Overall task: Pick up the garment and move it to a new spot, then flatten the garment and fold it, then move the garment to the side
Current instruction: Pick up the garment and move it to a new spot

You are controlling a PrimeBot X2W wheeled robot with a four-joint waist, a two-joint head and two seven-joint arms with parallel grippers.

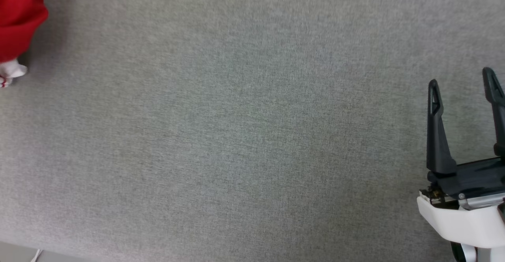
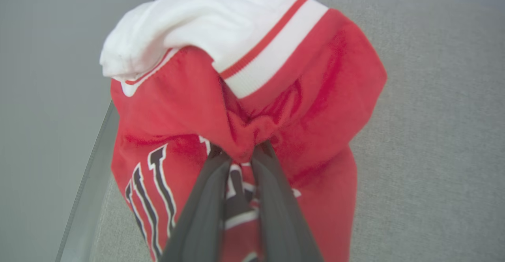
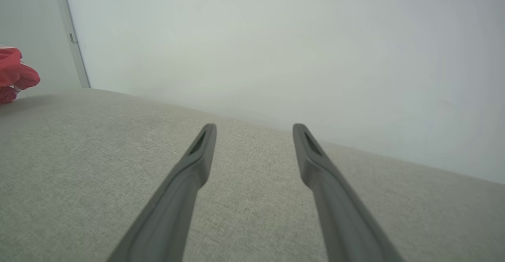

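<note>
The garment (image 2: 323, 96) is a red jersey with a white striped sleeve and black white-edged lettering, bunched into a hanging bundle in the left wrist view. My left gripper (image 2: 240, 151) is shut on a pinch of its red cloth. In the head view a red and white part of the garment (image 1: 17, 21) shows at the far left edge. The right wrist view catches the garment (image 3: 15, 78) small at its left edge. My right gripper (image 1: 461, 82) stands open at the lower right of the head view, far from the cloth, with nothing between its fingers (image 3: 197, 151).
A grey fabric-covered table (image 1: 244, 135) spreads across the head view. Its left edge (image 2: 90, 167) runs just beside the hanging jersey. A pale wall (image 3: 276, 45) rises behind the table's far edge.
</note>
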